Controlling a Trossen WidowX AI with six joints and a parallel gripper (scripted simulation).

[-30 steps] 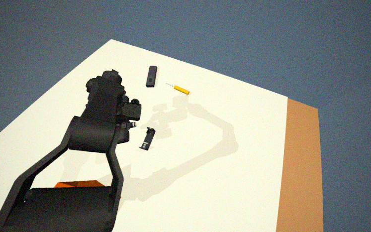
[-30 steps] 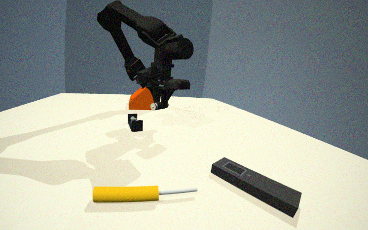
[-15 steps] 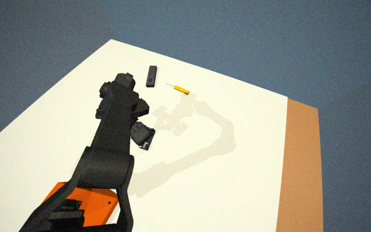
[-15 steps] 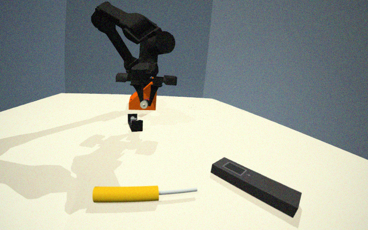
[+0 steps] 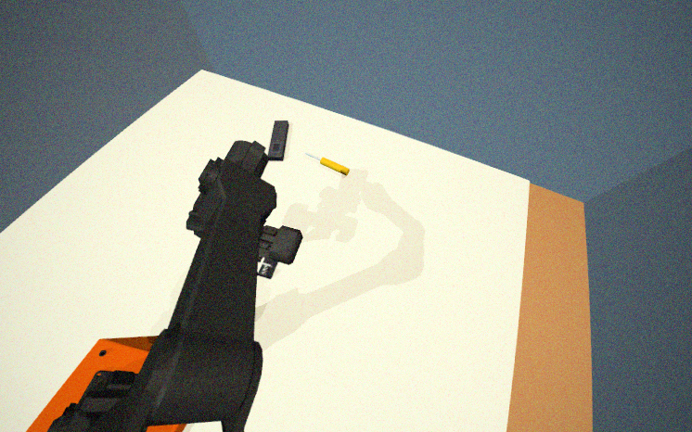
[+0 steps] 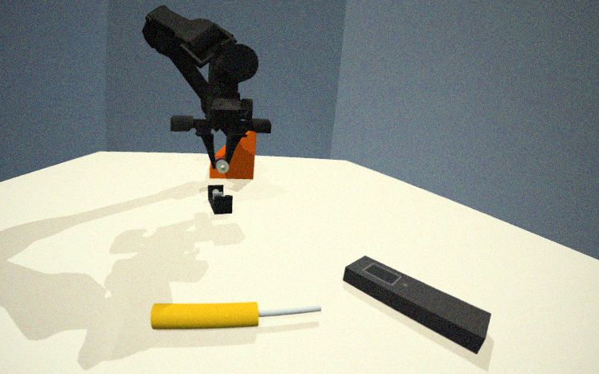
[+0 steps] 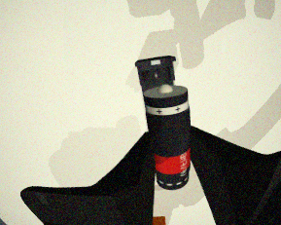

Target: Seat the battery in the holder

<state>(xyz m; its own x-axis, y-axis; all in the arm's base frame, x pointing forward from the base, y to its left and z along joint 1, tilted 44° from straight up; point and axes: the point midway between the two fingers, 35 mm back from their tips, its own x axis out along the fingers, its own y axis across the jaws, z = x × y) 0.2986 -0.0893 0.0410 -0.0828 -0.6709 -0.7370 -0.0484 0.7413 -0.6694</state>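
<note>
My gripper is shut on the battery, a dark cylinder with a red band and a white plus-marked band. Its terminal end faces the exterior view and the top of the wrist view. The black holder stands on the table below the battery, with a gap between them in the exterior view. A silvery part shows inside it. In the wrist view the battery roughly lines up with the holder and hides most of it. The arm hides the fingertips in the top view.
A yellow screwdriver and a dark flat bar lie on the table away from the holder. An orange wedge-shaped block stands behind the holder in the exterior view. A brown strip runs along one table side.
</note>
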